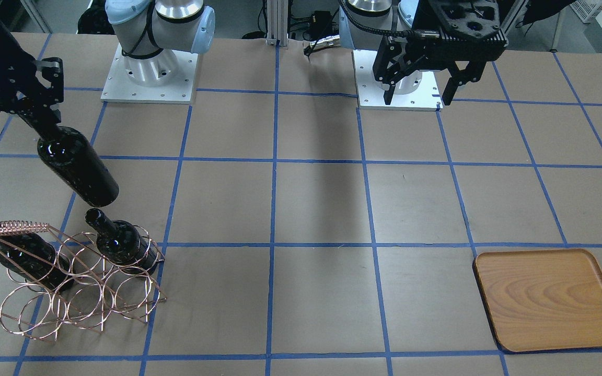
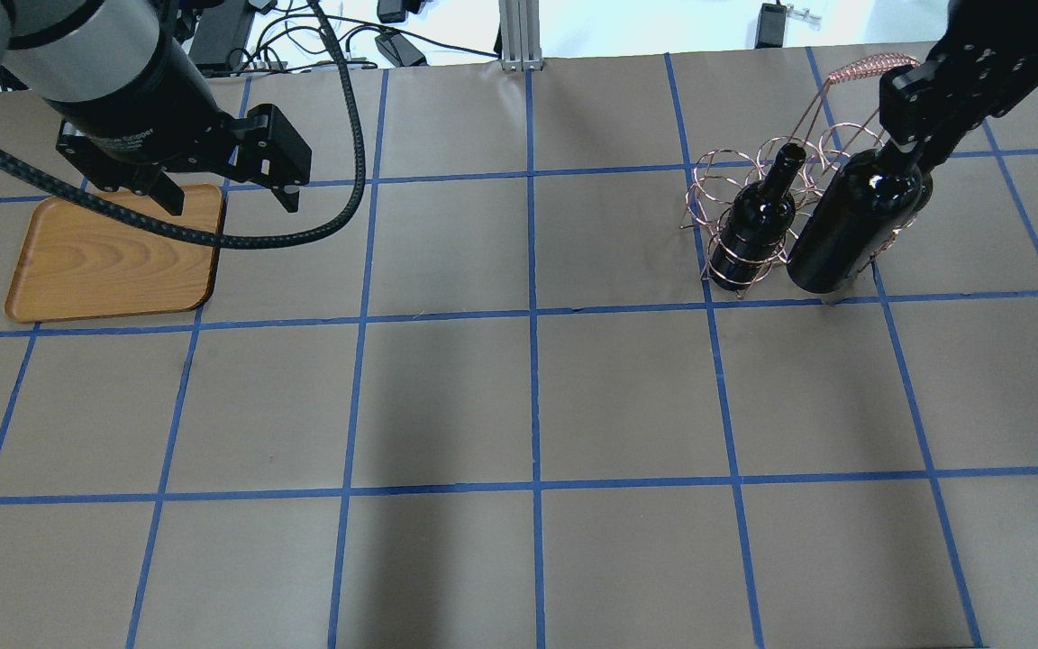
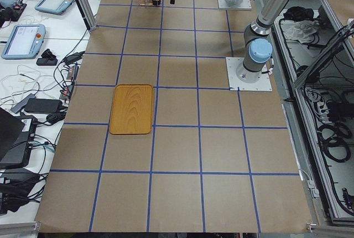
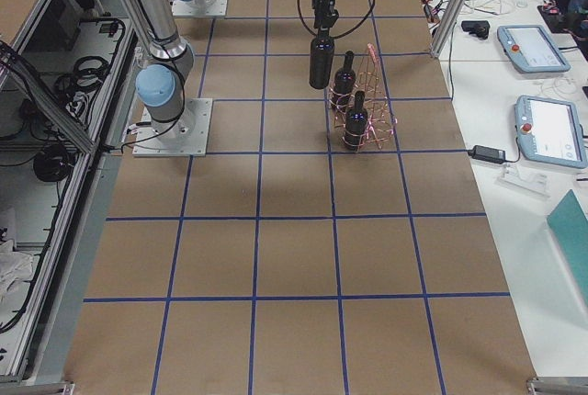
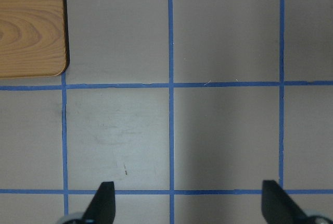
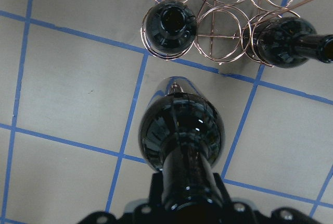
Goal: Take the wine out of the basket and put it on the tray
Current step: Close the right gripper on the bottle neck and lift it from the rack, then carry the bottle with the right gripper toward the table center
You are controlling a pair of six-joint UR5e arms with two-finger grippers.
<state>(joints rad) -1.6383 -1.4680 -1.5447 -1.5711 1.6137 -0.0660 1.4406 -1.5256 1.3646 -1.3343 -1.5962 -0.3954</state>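
Note:
My right gripper (image 1: 39,119) is shut on the neck of a near-black wine bottle (image 1: 77,168) and holds it upright in the air beside the copper wire basket (image 1: 79,284). The wrist view shows the held bottle (image 6: 182,133) hanging above the table, just in front of the basket (image 6: 229,5). Two more bottles (image 1: 24,255) (image 1: 122,244) rest in the basket's rings. The wooden tray (image 1: 549,300) lies empty at the other end of the table. My left gripper (image 1: 418,98) is open and empty, hovering near the tray (image 2: 113,257).
The table is brown paper with a blue tape grid (image 2: 532,315). The two arm bases (image 1: 149,73) (image 1: 397,86) stand at the robot's edge. A metal post (image 2: 519,36) and cables lie beyond the far edge.

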